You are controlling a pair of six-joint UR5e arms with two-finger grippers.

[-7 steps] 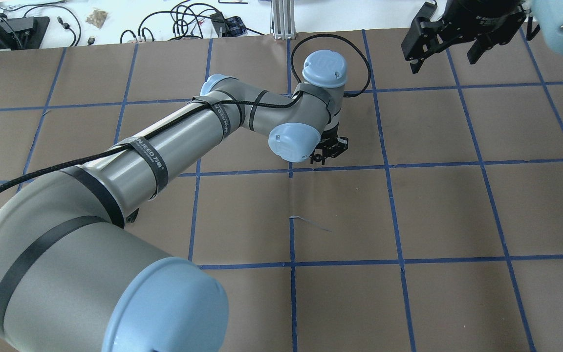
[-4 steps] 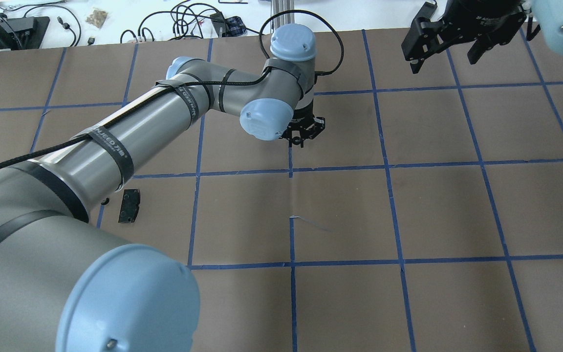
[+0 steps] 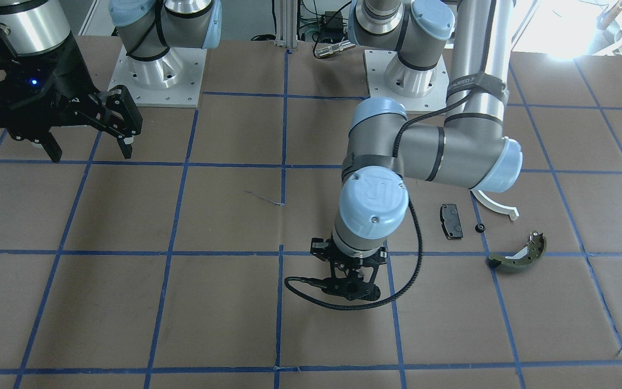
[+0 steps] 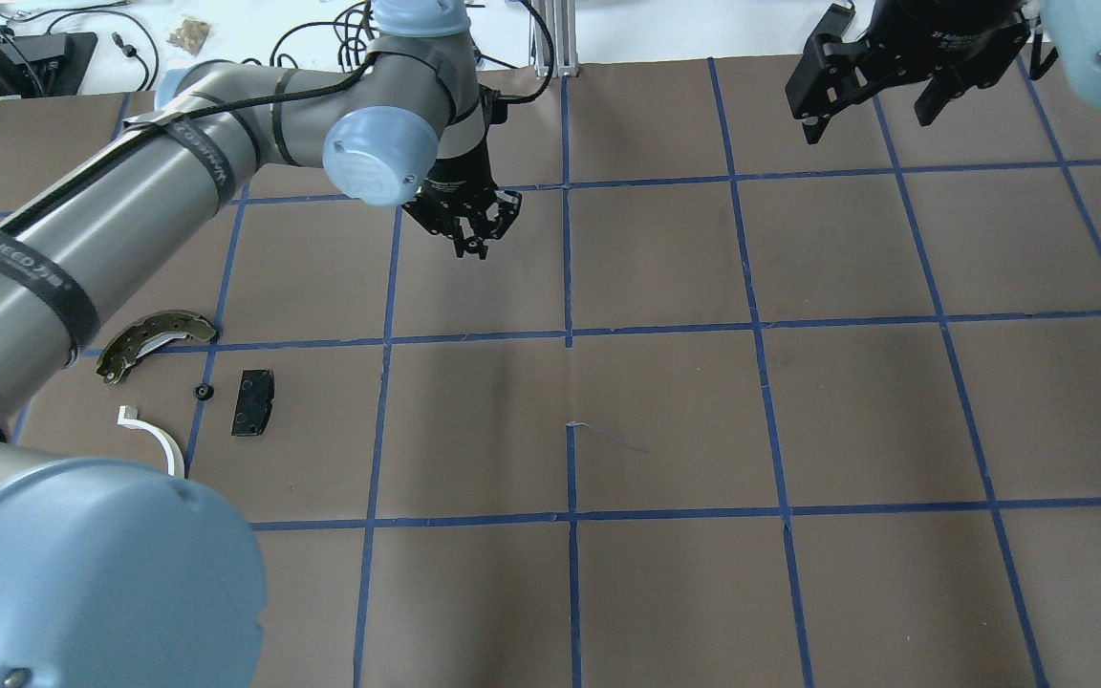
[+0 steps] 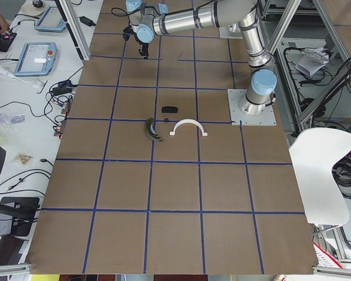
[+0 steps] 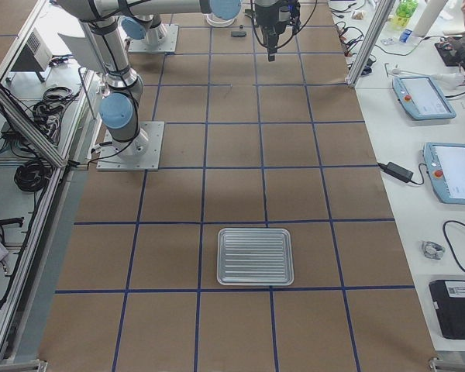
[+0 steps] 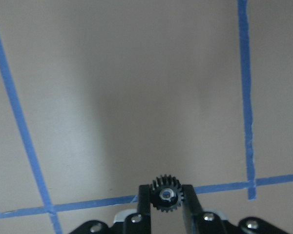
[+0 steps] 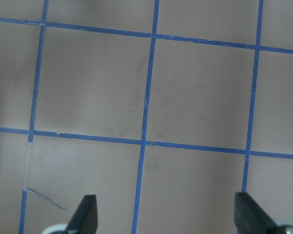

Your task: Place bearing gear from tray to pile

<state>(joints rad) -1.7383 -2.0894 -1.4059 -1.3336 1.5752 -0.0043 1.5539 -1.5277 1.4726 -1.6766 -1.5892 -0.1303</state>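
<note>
My left gripper (image 7: 165, 190) is shut on a small black toothed bearing gear (image 7: 165, 196) and holds it above the brown table. In the overhead view this gripper (image 4: 474, 244) hangs up and to the right of the pile, more than one grid square away. The pile is an olive-green brake shoe (image 4: 154, 339), a black pad (image 4: 252, 402), a white half-ring (image 4: 154, 435) and a small black round part (image 4: 202, 390). The metal tray (image 6: 256, 256) lies far off toward the robot's right. My right gripper (image 4: 866, 119) is open and empty, raised at the far right.
The pile also shows in the front-facing view: the pad (image 3: 451, 220), the half-ring (image 3: 497, 208) and the brake shoe (image 3: 519, 256). The left arm's elbow (image 3: 484, 156) hangs over the half-ring. A cable (image 3: 311, 289) loops beside the left gripper (image 3: 351, 292).
My left arm has swung left and toward the far edge with the gear in its gripper, uncovering the pile. The right arm has not moved.
</note>
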